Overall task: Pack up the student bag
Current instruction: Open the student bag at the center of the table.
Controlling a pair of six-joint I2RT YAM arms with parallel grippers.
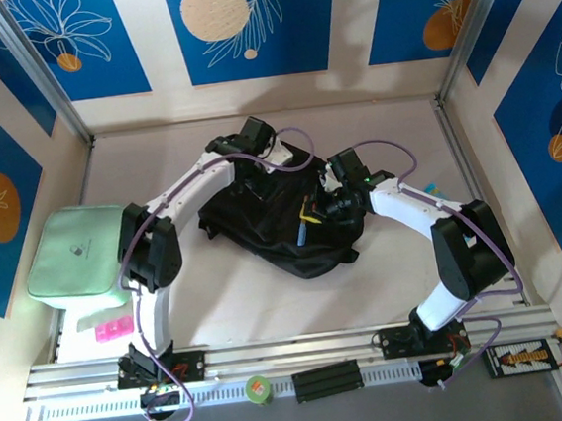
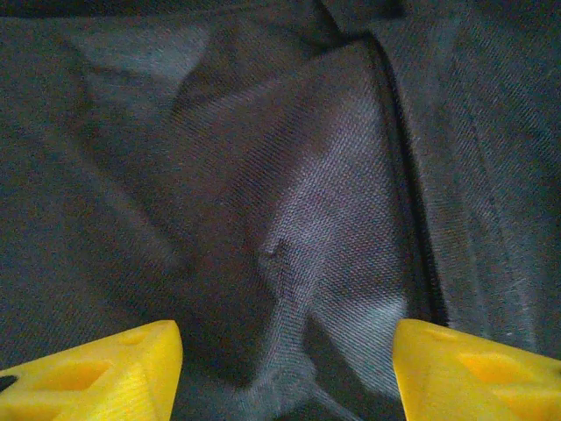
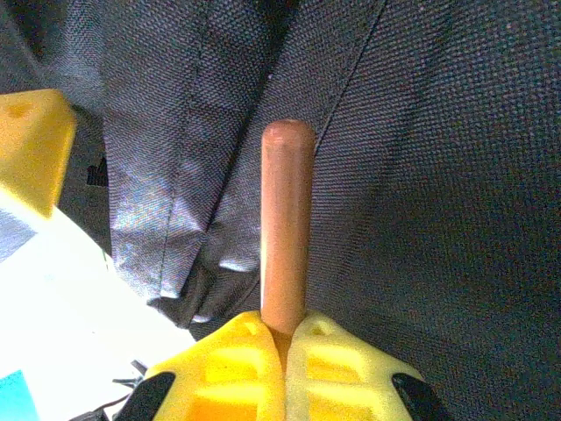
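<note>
Beige tabletop (image 1: pixel 241 309) boxed in by walls with blue leaf panels (image 1: pixel 274 32). Student bag (image 1: pixel 262 222), black, slumped at tabletop centre between both arms. Mint-green pouch (image 1: pixel 74 252) at left edge, well apart from bag. Green tape roll (image 1: pixel 258 389) on near rail. Left gripper (image 2: pixel 285 368) over bag's far part, yellow fingers spread, crumpled black fabric between and beyond them; contact with fabric unclear. Right gripper (image 3: pixel 285 326) at bag's right side, fingers pressed together, pinching brown stick (image 3: pixel 287 210); stick juts out over bag fabric.
</note>
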